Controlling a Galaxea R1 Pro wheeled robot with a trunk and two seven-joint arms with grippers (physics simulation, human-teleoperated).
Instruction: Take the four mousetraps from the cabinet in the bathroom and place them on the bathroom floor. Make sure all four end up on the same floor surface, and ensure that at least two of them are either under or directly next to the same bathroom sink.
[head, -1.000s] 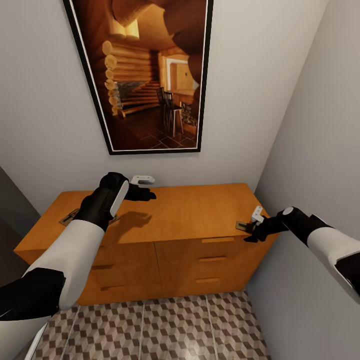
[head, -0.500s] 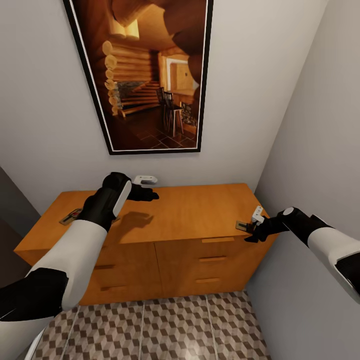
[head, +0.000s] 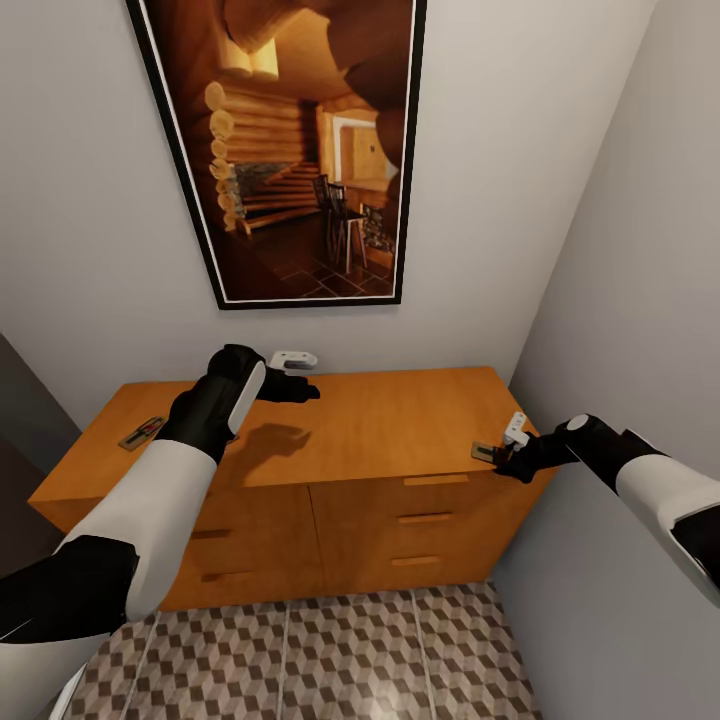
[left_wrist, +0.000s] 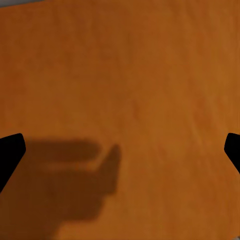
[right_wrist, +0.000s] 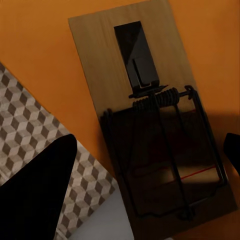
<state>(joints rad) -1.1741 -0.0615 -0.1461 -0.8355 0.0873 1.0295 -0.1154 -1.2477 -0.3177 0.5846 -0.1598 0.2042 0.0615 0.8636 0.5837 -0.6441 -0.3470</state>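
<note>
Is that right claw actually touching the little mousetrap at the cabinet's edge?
No. In the right wrist view the mousetrap lies between the right gripper's spread fingers with cabinet wood showing at each side, and both fingertips are in view, clear of it.

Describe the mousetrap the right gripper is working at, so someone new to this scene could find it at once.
Start at the orange-brown cabinet under the framed picture. Go to its top's front right corner, by the grey side wall: the mousetrap lies flat there at the edge, with the right gripper over it, jaws open. The other visible trap lies near the top's far left end, with no gripper near it.
</note>
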